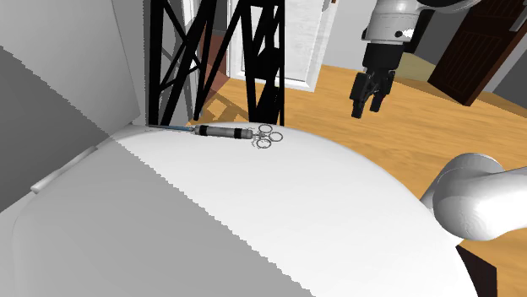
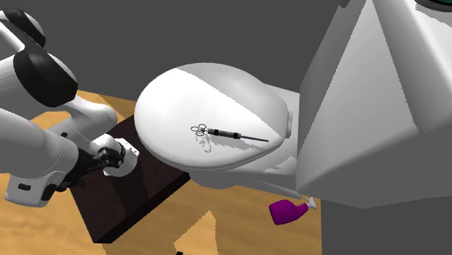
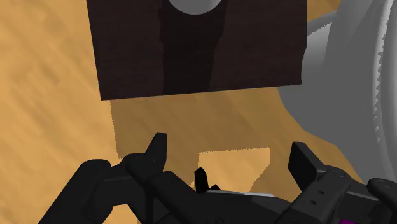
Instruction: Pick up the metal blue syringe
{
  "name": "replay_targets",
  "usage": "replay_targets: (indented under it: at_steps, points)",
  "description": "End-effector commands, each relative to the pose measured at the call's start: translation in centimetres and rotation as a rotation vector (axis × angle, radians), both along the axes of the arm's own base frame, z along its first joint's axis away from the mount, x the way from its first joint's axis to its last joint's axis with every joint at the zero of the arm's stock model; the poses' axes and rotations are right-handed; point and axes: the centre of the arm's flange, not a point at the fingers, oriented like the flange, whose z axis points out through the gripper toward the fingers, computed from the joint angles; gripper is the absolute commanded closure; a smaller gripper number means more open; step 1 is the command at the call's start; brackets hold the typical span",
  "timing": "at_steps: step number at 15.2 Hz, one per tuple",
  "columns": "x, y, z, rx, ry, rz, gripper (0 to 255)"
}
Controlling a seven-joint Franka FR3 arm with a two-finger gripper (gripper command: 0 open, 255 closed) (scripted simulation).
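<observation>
We see the syringe (image 1: pixel 228 132) lying flat on a smooth, white, domed lid (image 1: pixel 253 219), its dark slim barrel ending in thin wire rings at one end and a fine needle at the other. Beyond it stands a black lattice frame (image 1: pixel 182 59). A purple bottle (image 2: pixel 288 211) lies on the orange wood floor (image 3: pixel 51 95). The gripper (image 1: pixel 368 99) hangs well apart from the syringe, over that floor, fingers spread and empty.

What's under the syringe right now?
The syringe lies flat on the closed white toilet lid, with nothing between them. Whatever is beneath the lid is covered and cannot be seen.
</observation>
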Motion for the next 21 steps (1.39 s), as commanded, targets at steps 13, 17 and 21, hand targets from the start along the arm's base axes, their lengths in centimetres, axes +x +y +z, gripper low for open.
replay_targets:
  at_steps: [13,17,21]
  points:
    - [8.0,12.3,0.7,0.041,-0.122,0.309,0]
    - [9.7,16.9,1.2,0.055,-0.163,0.412,0]
    - [11.0,21.6,1.9,0.068,-0.203,0.515,0]
